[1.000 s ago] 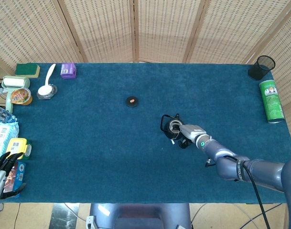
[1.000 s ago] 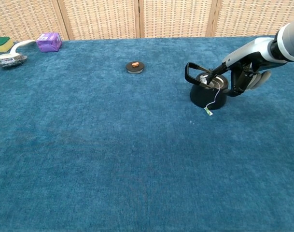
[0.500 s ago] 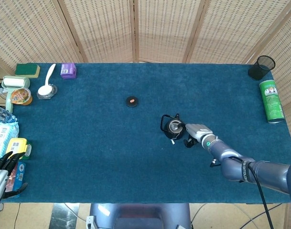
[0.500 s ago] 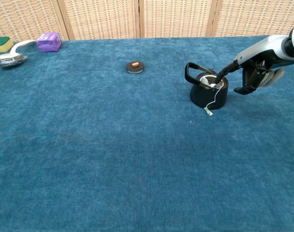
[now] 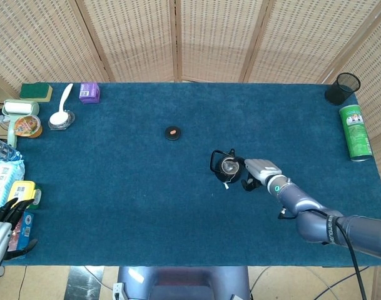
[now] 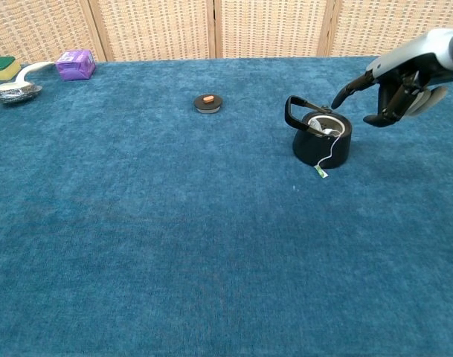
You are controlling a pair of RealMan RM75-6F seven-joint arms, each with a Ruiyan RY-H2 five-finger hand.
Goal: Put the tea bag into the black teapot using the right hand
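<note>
Head view: right hand (image 5: 260, 173) has drawn back from the black teapot (image 5: 229, 166) since a second ago, when it lay over the pot's right rim; it now sits just beside the pot, to the right, holding nothing, fingers apart. Tea bag (image 5: 230, 165) shows as a pale patch inside the open pot mouth, its string over the front wall, tag on the cloth. Left hand (image 5: 4, 228) at the table's lower-left corner, unchanged, fingers spread, nothing held. Blue carpet-like cloth (image 5: 127, 187) covers the table; woven screen panels (image 5: 209, 37) stand behind. Small black lid (image 5: 172, 133) with an orange knob lies well apart, up-left of the pot. Purple box (image 5: 89, 92), green sponge (image 5: 36, 92), white spoon (image 5: 61, 109) at far left; black mesh cup (image 5: 343, 88) and green can (image 5: 356, 132) lying on its side at far right. Chest view: right hand (image 6: 393, 85) raised above and right of the black teapot (image 6: 321, 141), clear of the rim; earlier one finger reached into the mouth. Fingers apart, one extended toward the pot, empty. Tea bag (image 6: 324, 129) sits in the pot, white string (image 6: 329, 155) trailing down the front to a small green tag (image 6: 320, 172) on the cloth. Pot squat, round, glossy, looped handle at left
</note>
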